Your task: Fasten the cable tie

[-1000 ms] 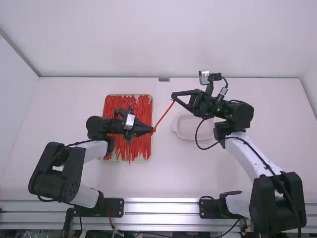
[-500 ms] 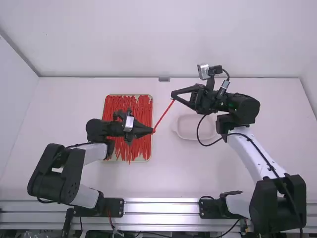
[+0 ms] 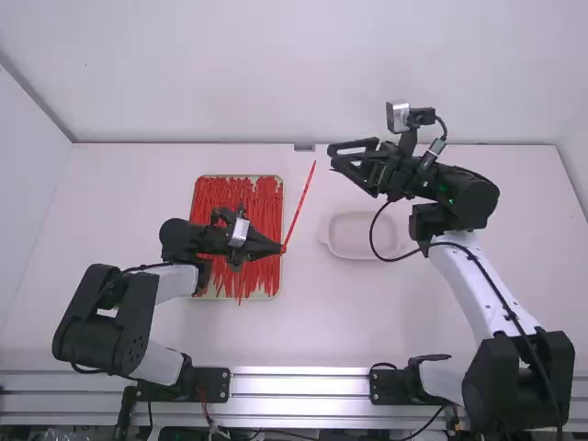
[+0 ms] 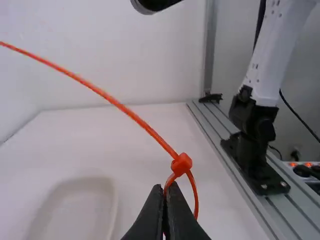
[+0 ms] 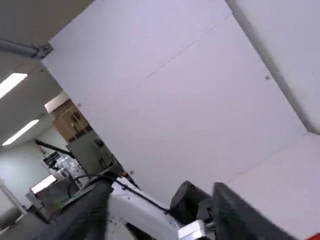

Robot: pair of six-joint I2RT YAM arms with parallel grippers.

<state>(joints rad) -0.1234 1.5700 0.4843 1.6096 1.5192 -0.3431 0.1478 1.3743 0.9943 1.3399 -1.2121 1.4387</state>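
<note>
A red cable tie [image 3: 299, 204] is closed into a small loop, and my left gripper [image 3: 276, 246] is shut on it just over the right edge of the tray. In the left wrist view the fingers [image 4: 156, 215] pinch the loop below the tie's head [image 4: 181, 164]. The long tail [image 4: 95, 90] arcs away from there. In the high view the tail rises toward the back of the table and its tip [image 3: 314, 165] stands free. My right gripper [image 3: 333, 154] hangs open a little to the right of that tip, apart from it. Its own view has the spread fingers [image 5: 92, 212] against the wall.
A tan tray [image 3: 277, 276] heaped with several loose red ties [image 3: 234, 207] lies left of the middle. A white oval dish [image 3: 358, 236] sits right of it under the right arm, and shows as a dish [image 4: 75, 210] in the left wrist view. The right arm's base [image 4: 252, 145] stands by the rail.
My right gripper has drawn back up and to the right, away from the tail's tip. The tail now points more steeply upward. The left gripper has kept its hold and place.
</note>
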